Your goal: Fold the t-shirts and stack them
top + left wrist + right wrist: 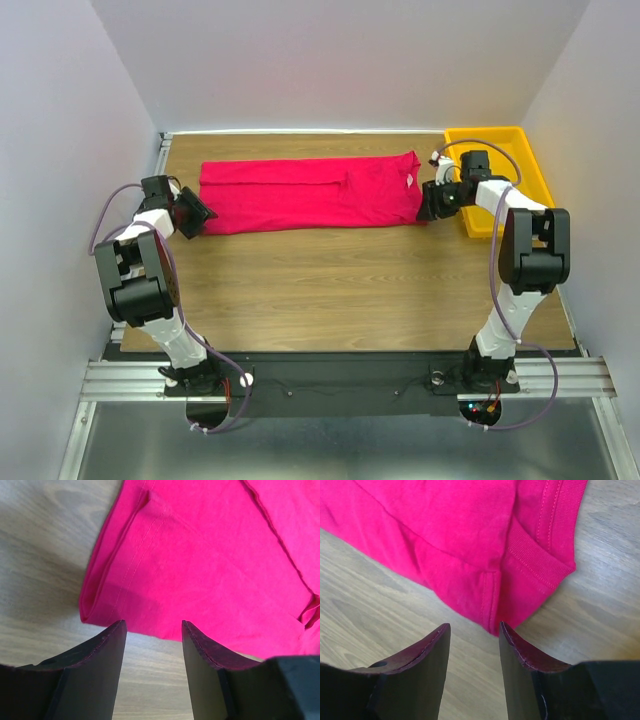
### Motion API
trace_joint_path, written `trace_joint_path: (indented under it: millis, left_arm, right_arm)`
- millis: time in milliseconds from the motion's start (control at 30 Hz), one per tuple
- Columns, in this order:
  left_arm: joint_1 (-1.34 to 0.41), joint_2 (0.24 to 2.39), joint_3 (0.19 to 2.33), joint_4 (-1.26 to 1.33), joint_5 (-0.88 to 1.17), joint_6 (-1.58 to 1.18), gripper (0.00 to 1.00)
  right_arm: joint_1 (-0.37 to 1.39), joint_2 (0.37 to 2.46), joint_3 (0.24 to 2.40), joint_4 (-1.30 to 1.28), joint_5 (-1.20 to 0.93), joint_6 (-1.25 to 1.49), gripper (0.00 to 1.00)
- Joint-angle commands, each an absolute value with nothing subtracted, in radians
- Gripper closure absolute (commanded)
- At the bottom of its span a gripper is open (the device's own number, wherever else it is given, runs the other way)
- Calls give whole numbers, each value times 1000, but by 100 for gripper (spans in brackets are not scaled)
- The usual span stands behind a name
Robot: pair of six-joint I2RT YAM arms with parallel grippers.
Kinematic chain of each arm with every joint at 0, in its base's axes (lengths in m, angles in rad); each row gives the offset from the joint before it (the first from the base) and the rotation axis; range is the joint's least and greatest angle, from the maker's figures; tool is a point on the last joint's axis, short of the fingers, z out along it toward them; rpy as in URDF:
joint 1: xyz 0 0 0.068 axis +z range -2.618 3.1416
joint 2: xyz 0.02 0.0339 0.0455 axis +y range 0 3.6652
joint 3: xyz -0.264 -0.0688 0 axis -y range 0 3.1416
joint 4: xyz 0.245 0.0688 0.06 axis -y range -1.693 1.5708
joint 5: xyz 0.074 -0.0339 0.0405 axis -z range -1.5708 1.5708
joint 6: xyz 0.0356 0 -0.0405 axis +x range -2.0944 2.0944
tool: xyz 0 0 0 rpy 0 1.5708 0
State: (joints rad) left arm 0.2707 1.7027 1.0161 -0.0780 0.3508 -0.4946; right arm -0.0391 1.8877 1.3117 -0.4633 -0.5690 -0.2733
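Lying folded on woodgrain table (330, 290), crimson t-shirt (300, 195), left pincer (152, 625), right pincer (473, 626) both parted, empty

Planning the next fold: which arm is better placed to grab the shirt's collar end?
Right. The right tool stands open just short of the collar corner of the shirt; the left tool is open at the opposite hem end.
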Motion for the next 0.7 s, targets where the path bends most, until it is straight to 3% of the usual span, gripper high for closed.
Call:
trace_joint_path:
  millis: [0,367,667]
  left_arm:
    - [276,1701,1071,-55,373,-491,41]
    - [275,1818,1124,-46,377,-489,42]
    - [278,1881,1152,-69,324,-477,42]
  right_arm:
    - [-46,1919,1379,-437,-597,-262,51]
    - [-48,1947,1384,-437,-598,-265,58]
    - [-61,1937,1373,-437,-572,-276,92]
